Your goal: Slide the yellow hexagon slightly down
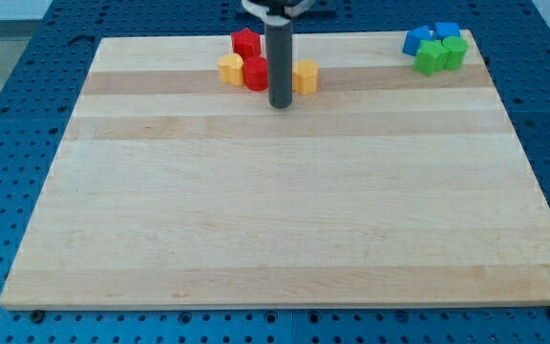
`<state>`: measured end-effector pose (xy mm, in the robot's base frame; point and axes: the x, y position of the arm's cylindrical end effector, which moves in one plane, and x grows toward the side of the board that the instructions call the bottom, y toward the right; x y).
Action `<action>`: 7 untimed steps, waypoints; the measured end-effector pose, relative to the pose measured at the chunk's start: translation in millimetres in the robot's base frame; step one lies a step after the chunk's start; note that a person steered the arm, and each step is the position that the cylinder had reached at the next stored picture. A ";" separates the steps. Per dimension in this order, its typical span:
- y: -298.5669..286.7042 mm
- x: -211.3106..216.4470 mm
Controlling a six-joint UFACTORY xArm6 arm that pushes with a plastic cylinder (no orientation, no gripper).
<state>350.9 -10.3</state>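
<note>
One dark rod tip (pixel 280 105), beside yellow hexagon (pixel 305 76)

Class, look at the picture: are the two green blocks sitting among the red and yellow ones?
No, the green blocks sit beside the blue blocks at the view's top right.

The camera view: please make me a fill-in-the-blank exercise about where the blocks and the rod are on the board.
1. My tip rests on the board just to the view's ____ of the yellow hexagon.
2. The two red blocks lie to the view's ____ of the rod.
3. The blue blocks and green blocks are grouped at the view's top ____ corner.

Missing words: left; left; right
</note>
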 end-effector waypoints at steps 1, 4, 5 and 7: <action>-1.7 -8.2; 111.2 -30.1; 105.9 -78.0; 23.2 -58.3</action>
<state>292.5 12.9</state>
